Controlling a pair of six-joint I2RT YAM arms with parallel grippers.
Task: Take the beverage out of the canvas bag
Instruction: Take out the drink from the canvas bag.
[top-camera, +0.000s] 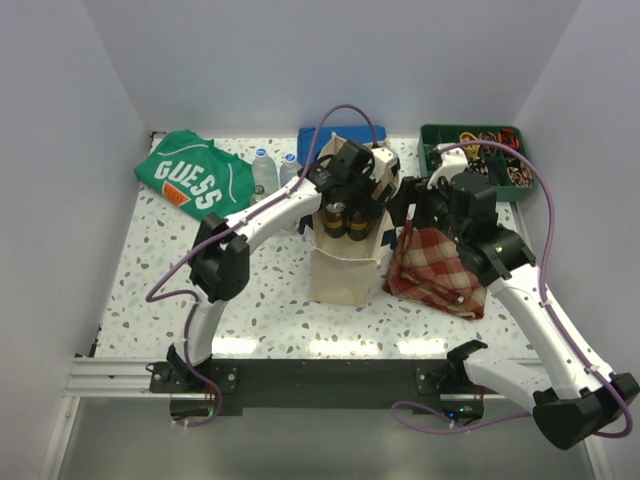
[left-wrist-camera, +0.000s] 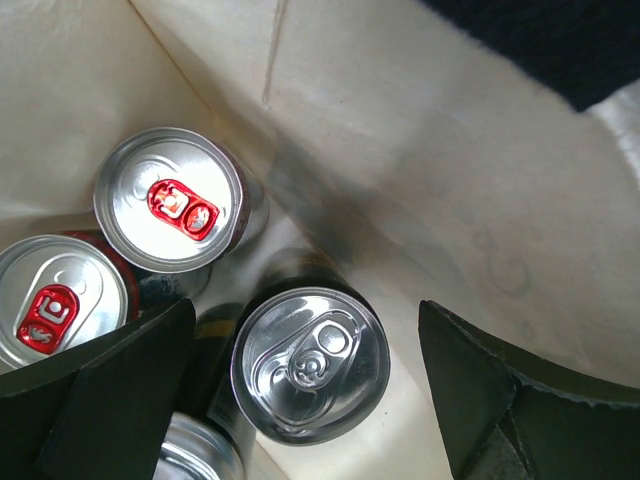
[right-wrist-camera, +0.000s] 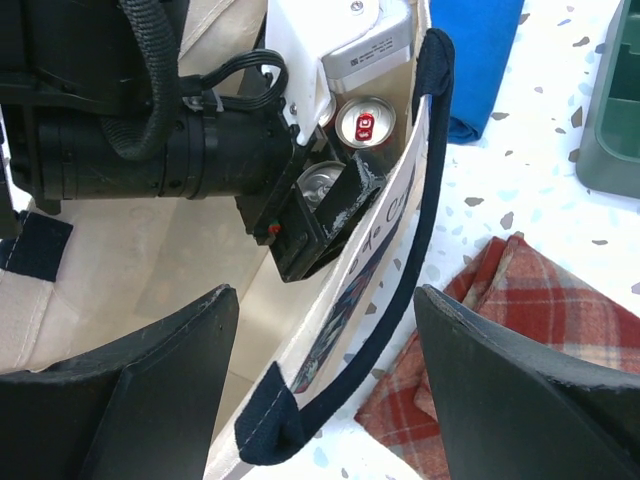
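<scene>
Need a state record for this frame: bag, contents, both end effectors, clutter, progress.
bag: canvas bag upright, mid-table, mouth open
contents: four cans in left wrist view: silver-tab can, red-tab can, second red-tab can, one cut off by the frame
left end effector: open, inside bag, fingers either side of silver-tab can
right end effector: open, straddling bag wall and navy handle
clutter: plaid cloth, green shirt, water bottles
progress: no can gripped yet

Speckled table (top-camera: 170, 275): canvas bag (top-camera: 345, 278), plaid cloth (top-camera: 440, 275), bottles (top-camera: 265, 170)

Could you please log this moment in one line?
left pincer: open, in canvas bag over silver-tab can | right pincer: open, at bag rim
</scene>
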